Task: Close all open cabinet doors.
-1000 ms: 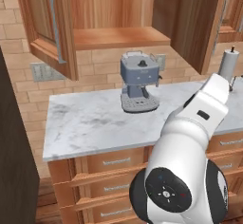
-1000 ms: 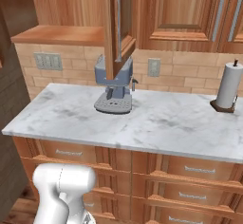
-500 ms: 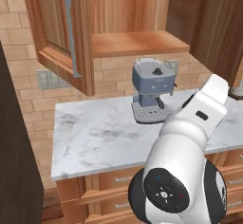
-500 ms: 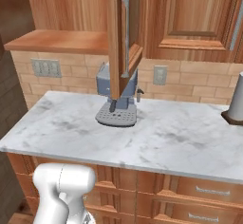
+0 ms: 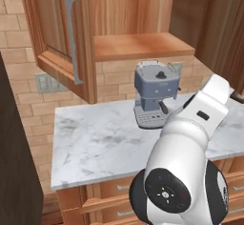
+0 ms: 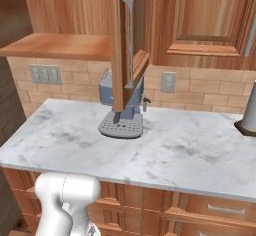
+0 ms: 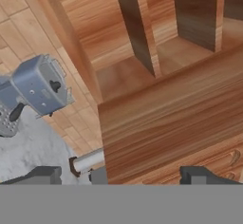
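Note:
In the left base view an open cabinet door (image 5: 59, 38) with a vertical silver handle (image 5: 71, 40) swings out at the upper left of a bare open cabinet shelf (image 5: 143, 45). A dark wooden panel (image 5: 224, 33) stands at that shelf's right side. The right base view has an open cabinet door (image 6: 120, 45) edge-on, its handle (image 6: 130, 35) facing right, and a shut door (image 6: 210, 20) beyond it. In the hand view my gripper (image 7: 121, 175) is open, fingertips (image 7: 42, 173) wide apart, close under a door's wooden edge (image 7: 166, 123) and the handle's end (image 7: 88, 161).
A blue-grey coffee machine (image 5: 155, 95) stands on the marble counter (image 5: 95, 143) below the open shelf, partly behind the open door in the right base view. A switch plate (image 6: 44, 73) and an outlet (image 6: 168, 81) sit on the brick wall. Drawer fronts (image 6: 215, 210) run below.
The whole scene has grown larger and shifted in both base views, so the base has driven closer to the counter. The gripper has stayed open.

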Controlling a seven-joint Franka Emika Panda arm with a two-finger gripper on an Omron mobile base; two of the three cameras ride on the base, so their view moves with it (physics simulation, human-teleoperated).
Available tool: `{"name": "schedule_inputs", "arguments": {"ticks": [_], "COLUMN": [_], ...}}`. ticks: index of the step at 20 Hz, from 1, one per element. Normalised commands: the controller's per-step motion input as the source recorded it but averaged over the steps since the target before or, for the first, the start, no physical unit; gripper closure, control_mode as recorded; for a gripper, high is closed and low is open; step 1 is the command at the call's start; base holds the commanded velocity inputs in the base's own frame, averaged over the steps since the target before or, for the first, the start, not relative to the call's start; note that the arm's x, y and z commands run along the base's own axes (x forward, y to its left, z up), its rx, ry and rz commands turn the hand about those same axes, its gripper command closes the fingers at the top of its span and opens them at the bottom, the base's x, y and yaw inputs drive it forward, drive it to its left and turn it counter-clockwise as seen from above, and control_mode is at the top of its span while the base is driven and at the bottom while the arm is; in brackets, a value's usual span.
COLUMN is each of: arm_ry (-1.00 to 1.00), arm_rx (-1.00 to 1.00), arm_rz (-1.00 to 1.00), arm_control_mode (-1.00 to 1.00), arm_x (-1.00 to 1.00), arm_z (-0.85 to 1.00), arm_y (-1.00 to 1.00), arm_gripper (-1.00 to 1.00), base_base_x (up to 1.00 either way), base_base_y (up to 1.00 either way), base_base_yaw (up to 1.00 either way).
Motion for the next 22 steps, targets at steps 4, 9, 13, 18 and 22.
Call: {"name": "schedule_inputs", "arguments": {"ticks": [4, 9, 13, 18, 22], "arm_ry": [0.0, 0.0, 0.0, 0.0, -0.01], "arm_rx": [0.0, 0.0, 0.0, 0.0, 0.01], "arm_rz": [0.0, 0.0, 0.0, 0.0, -0.02], "arm_control_mode": [1.0, 1.0, 1.0, 1.0, -1.0], "arm_x": [0.0, 0.0, 0.0, 0.0, -0.22], "arm_z": [0.0, 0.0, 0.0, 0.0, -0.08], "arm_y": [0.0, 0.0, 0.0, 0.0, -0.02], "arm_gripper": [-1.0, -1.0, -1.0, -1.0, -1.0], "base_base_x": [0.26, 0.26, 0.16, 0.01, 0.0], "base_base_y": [0.15, 0.18, 0.11, 0.0, 0.0], "base_base_yaw": [-0.08, -0.07, -0.04, 0.0, 0.0]}}
